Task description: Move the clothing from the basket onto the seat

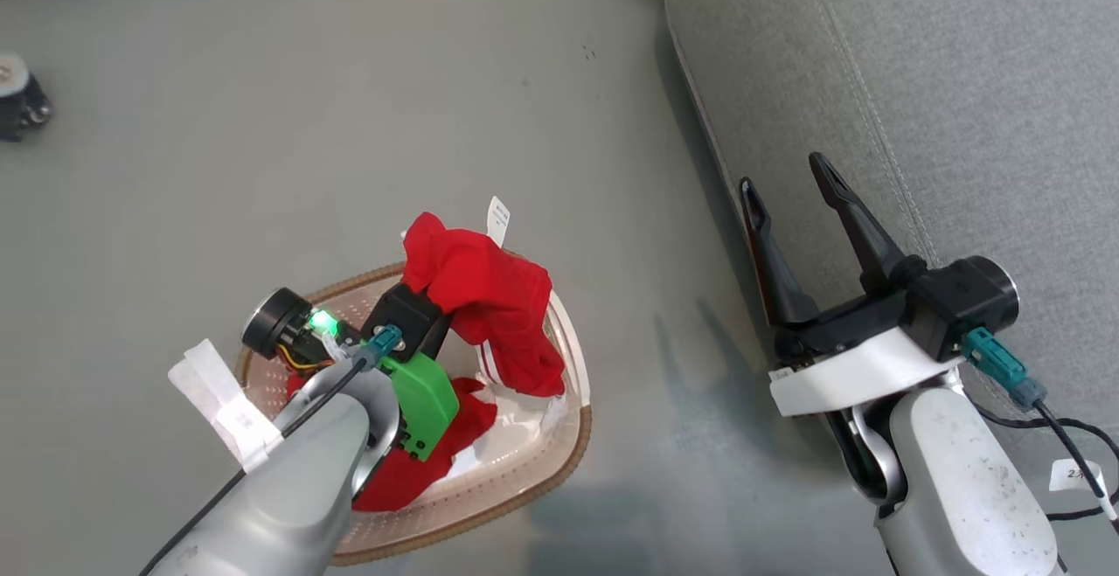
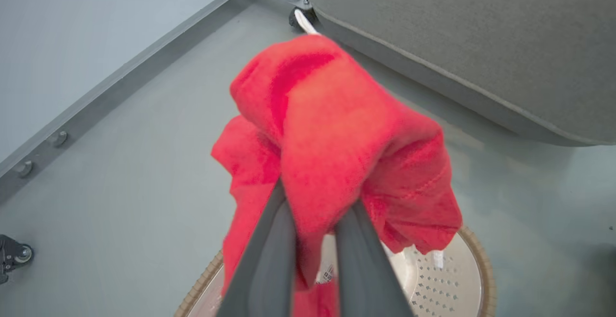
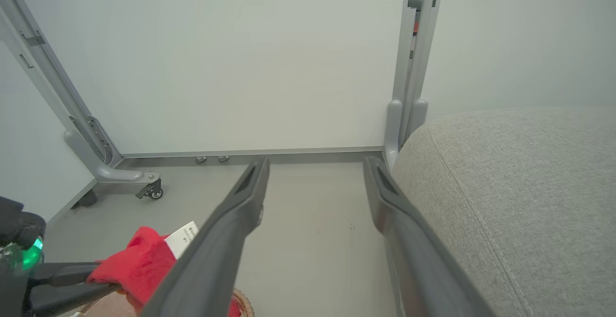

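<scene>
Left pincer [image 2: 318, 206] pinching red garment [image 1: 494, 296] above basket [image 1: 573, 445]; right pincer [image 1: 782, 172] spread beside seat [image 1: 962, 78].

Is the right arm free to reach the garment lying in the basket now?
Probably not: the left tool holds the other garment over the basket, and the left arm covers the lying garment.

A bright red soft garment with white trim [image 1: 489, 296] hangs bunched over the cream perforated basket with brown woven rim [image 1: 559, 471], pinched in the left gripper [image 2: 320, 204]; a second red garment [image 1: 411, 462] lies crumpled inside. The large grey upholstered seat [image 1: 918, 78] stands nearby.
</scene>
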Motion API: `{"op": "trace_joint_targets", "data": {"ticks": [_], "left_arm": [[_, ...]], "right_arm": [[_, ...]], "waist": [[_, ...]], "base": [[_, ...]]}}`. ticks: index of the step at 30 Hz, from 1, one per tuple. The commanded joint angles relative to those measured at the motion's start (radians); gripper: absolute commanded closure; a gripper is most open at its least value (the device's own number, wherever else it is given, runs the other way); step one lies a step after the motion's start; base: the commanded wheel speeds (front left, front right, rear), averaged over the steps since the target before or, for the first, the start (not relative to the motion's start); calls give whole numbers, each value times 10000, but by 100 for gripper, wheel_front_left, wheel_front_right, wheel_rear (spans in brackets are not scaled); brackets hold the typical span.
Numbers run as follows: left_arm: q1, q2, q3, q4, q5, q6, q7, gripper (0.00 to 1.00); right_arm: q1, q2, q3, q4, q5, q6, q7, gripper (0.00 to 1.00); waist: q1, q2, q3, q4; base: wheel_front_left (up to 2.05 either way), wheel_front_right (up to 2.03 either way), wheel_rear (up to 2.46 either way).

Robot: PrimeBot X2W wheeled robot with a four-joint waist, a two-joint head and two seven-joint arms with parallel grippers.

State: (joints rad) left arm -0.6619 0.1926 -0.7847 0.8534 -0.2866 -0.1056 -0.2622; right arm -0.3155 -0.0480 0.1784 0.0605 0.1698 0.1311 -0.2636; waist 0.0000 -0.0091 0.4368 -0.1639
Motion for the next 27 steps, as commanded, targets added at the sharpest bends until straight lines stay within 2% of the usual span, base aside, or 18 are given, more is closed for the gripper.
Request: {"op": "trace_joint_targets", "data": {"ticks": [1, 11, 27], "left_arm": [[206, -30, 130, -181, 164, 42, -38, 100], [746, -72, 1178, -1924, 538, 34, -40, 100], [1110, -358, 2349, -4502, 850, -176, -40, 100]], "right_arm": [[207, -43, -45, 64, -51, -6, -19, 0], [783, -42, -180, 340, -41, -6, -18, 0], [1579, -42, -66, 529, 126, -6, -19, 0]], "waist": [[0, 91, -963, 745], [0, 91, -1935, 1234], [0, 91, -3157, 1377]], "base": [[0, 0, 0], [0, 0, 0], [0, 0, 0]]}}
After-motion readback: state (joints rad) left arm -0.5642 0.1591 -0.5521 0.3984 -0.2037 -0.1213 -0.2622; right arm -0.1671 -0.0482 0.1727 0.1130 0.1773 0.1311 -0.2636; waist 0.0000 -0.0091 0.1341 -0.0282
